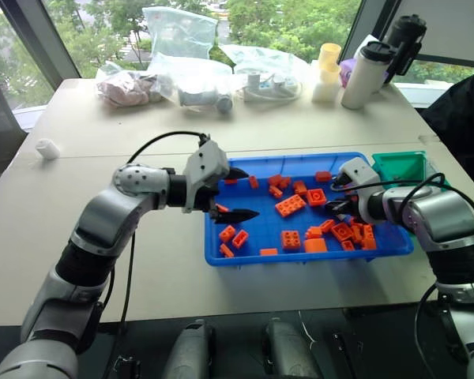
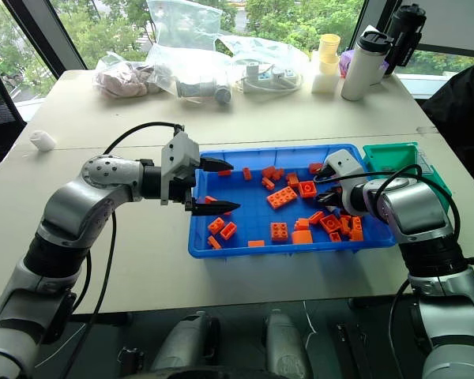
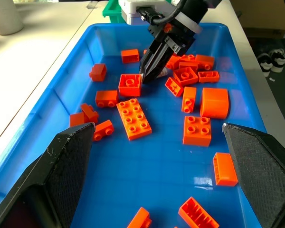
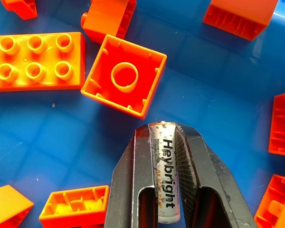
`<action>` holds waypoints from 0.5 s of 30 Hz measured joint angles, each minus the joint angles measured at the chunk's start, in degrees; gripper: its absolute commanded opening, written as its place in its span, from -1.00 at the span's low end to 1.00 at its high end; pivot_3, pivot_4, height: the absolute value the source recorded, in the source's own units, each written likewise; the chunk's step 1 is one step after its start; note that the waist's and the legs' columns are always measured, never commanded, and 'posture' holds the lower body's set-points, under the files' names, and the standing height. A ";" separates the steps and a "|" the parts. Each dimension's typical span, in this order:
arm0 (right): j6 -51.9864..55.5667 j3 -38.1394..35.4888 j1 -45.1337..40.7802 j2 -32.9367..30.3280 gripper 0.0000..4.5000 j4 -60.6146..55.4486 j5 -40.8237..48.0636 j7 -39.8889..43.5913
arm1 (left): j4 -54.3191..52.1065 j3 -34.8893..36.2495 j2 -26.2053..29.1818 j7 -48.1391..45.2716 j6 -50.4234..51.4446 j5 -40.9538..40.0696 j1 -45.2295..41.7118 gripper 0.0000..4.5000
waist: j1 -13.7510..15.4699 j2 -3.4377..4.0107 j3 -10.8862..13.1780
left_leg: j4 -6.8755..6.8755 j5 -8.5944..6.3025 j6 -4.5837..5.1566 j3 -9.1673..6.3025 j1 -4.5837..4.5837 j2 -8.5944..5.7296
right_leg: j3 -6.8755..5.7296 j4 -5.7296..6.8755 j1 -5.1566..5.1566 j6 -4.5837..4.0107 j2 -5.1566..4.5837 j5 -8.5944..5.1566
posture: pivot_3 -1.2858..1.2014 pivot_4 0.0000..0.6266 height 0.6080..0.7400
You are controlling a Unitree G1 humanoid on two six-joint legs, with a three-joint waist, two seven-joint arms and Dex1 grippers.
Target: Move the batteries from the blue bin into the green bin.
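Observation:
The blue bin (image 1: 245, 260) lies on the table in front of me, strewn with several orange bricks (image 1: 290, 206). At its right side, my right gripper (image 4: 164, 137) is shut on a silver battery (image 4: 165, 171) printed "Heybright", just above the bin floor beside a square orange brick (image 4: 123, 78). The left wrist view also has this gripper (image 3: 149, 71) pointing down among the bricks. My left gripper (image 1: 249, 193) hovers open over the bin's left end with nothing between its fingers. The green bin (image 1: 401, 164) stands against the blue bin's far right corner.
Plastic bags (image 1: 178, 47), a white thermos (image 1: 366, 75), a black bottle (image 1: 403, 39) and a cream cup (image 1: 329, 59) line the table's far edge. A small white object (image 1: 47, 148) lies at the far left. A table seam runs behind the bins.

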 measured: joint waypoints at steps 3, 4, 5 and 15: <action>-0.08 -0.89 -0.84 -0.02 -0.97 1.05 0.05 -0.44 | -0.01 0.00 0.04 -0.01 0.00 0.02 0.00 1.00 | 0.01 0.01 0.01 | 0.00 0.00 0.00 0.00 0.00 -0.01 | 0.00 0.00 -0.01 0.00 -0.01 0.00 | 0.03 -0.52 1.00; 0.32 -1.86 -1.37 -0.09 -0.97 1.18 0.16 -0.58 | -0.02 0.00 0.11 -0.04 0.00 0.01 0.00 1.00 | 0.01 0.04 0.03 | 0.00 0.00 0.00 0.01 -0.01 -0.01 | 0.00 0.00 -0.02 0.00 -0.01 0.00 | 0.03 -0.52 1.00; 0.96 -3.52 -2.59 -0.30 -0.97 1.29 0.45 -0.84 | -0.01 0.02 0.18 -0.12 0.00 0.00 0.00 1.00 | -0.04 0.09 0.05 | 0.00 0.00 0.00 0.03 -0.02 -0.01 | 0.01 0.01 -0.05 0.00 -0.01 0.00 | 0.03 -0.52 1.00; 1.10 -22.22 -8.90 -2.43 -0.97 1.06 1.10 -8.30 | 1.53 1.37 -5.45 0.80 0.09 -3.00 -2.28 1.00 | -0.08 0.09 0.06 | -0.06 0.00 0.00 0.01 -0.03 0.01 | 0.00 0.00 -0.07 0.00 0.00 0.00 | 0.03 -0.52 1.00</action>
